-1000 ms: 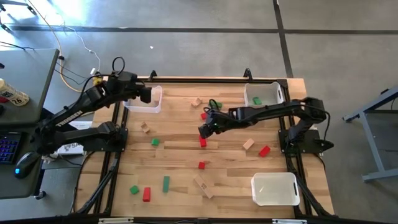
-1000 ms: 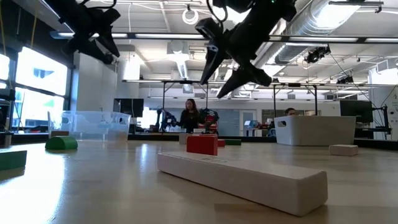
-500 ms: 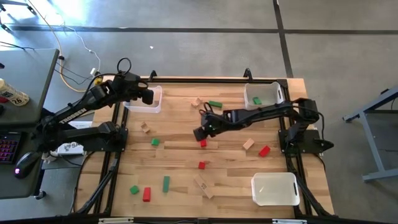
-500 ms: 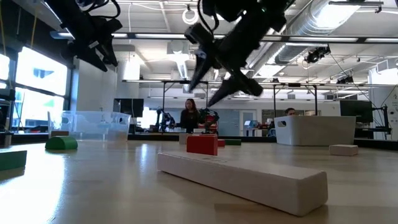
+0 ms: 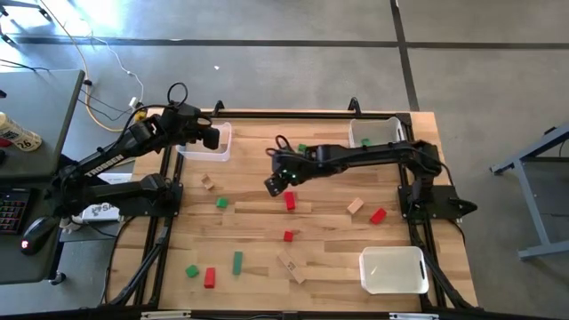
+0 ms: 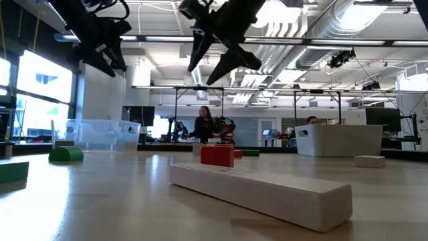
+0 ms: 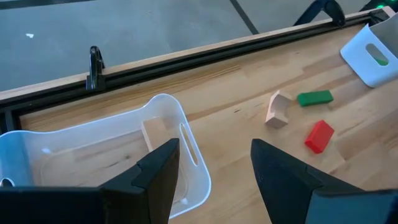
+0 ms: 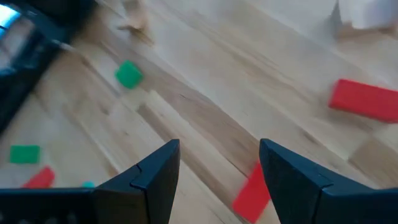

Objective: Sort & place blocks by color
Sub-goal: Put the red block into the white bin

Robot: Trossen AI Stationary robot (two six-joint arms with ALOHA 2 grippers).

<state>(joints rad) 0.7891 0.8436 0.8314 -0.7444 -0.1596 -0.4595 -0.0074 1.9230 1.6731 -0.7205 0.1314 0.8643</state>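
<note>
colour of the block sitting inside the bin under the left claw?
Plain tan wood block, inside the clear bin; left wrist view shows it best.

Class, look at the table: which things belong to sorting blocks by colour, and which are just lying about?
Job:
red blocks
green blocks
tan blocks
bins
right gripper, open, above the middle of the table
left gripper, open, over the far-left bin

Lying about:
cables
keyboard
mouse

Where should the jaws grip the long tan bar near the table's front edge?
Grip the tan bar mid-length, across its narrow width, coming straight down. It lies flat and at a diagonal, so the wrist would probably have to turn to match. The blocks nearest it stand apart from it.
</note>
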